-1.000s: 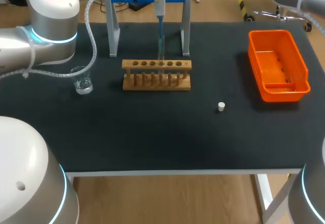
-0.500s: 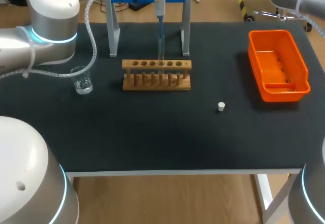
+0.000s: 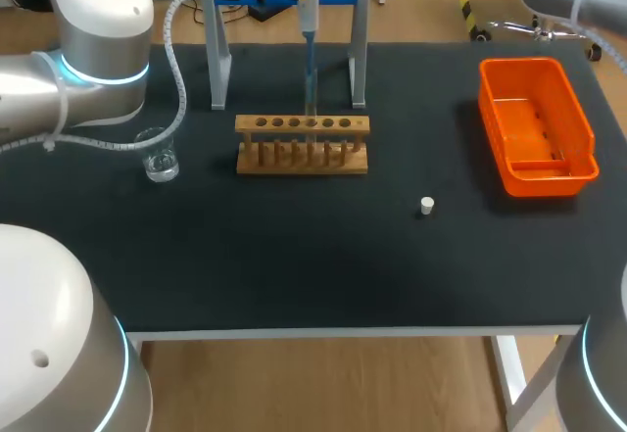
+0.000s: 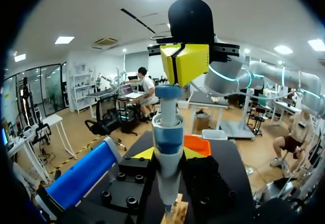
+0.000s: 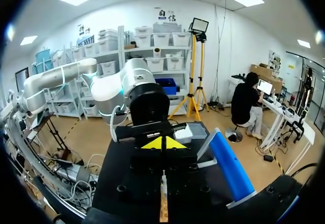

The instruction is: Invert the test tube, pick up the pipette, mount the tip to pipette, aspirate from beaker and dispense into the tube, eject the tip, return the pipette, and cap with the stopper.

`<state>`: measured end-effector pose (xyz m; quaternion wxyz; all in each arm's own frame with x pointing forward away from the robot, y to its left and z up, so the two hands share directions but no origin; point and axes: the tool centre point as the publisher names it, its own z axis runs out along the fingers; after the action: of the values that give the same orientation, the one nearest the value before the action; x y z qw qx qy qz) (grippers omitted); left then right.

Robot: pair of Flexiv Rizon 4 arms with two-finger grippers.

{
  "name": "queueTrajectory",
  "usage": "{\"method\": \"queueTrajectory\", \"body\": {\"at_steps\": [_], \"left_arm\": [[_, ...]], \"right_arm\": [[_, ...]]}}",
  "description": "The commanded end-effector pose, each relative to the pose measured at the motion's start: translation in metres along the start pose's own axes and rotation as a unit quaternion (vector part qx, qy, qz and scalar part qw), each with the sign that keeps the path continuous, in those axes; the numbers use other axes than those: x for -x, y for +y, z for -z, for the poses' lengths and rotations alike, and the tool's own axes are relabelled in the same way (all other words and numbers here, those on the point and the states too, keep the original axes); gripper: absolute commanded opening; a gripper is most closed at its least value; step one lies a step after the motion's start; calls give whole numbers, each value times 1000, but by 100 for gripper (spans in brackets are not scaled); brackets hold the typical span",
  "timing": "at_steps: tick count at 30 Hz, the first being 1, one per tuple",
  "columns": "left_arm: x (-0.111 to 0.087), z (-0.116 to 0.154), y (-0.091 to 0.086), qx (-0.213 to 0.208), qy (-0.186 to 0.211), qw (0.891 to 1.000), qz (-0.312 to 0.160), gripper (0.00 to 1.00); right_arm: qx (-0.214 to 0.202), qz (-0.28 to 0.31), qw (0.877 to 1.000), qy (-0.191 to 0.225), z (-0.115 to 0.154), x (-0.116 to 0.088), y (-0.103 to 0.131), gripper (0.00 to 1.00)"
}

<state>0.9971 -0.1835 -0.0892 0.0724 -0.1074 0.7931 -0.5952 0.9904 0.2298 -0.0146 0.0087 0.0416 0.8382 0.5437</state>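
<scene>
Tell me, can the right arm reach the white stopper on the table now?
Probably yes: the stopper lies alone on the table, apart from the rack and the orange bin, so nothing blocks it from above.

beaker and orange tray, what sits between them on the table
The wooden tube rack sits between them, with the pipette upright over it; otherwise bare black table. The head view shows it.

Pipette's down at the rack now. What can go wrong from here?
1. The pipette, held in the left claw, seems to have its tip inside the tube in the rack; sideways drift could tilt the tube or drag the rack.
2. The beaker stands close by the left arm's hose; a swing might knock it.
3. The stopper is small and loose on the table; it may slip when grasped.
</scene>
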Motion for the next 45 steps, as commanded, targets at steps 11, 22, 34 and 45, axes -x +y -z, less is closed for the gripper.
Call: {"method": "queueTrajectory", "body": {"at_steps": [11,22,34,45], "left_arm": [[0,0,-3,0,-1,1000,0,0],[0,0,-3,0,-1,1000,0,0],[0,0,-3,0,-1,1000,0,0],[0,0,-3,0,-1,1000,0,0]], "right_arm": [[0,-1,1000,3,0,1,-3,0],[1,5,1000,0,1,1,0,0],[0,-2,1000,5,-1,2,-5,0],[-2,-6,1000,9,-5,0,-12,0]]}}
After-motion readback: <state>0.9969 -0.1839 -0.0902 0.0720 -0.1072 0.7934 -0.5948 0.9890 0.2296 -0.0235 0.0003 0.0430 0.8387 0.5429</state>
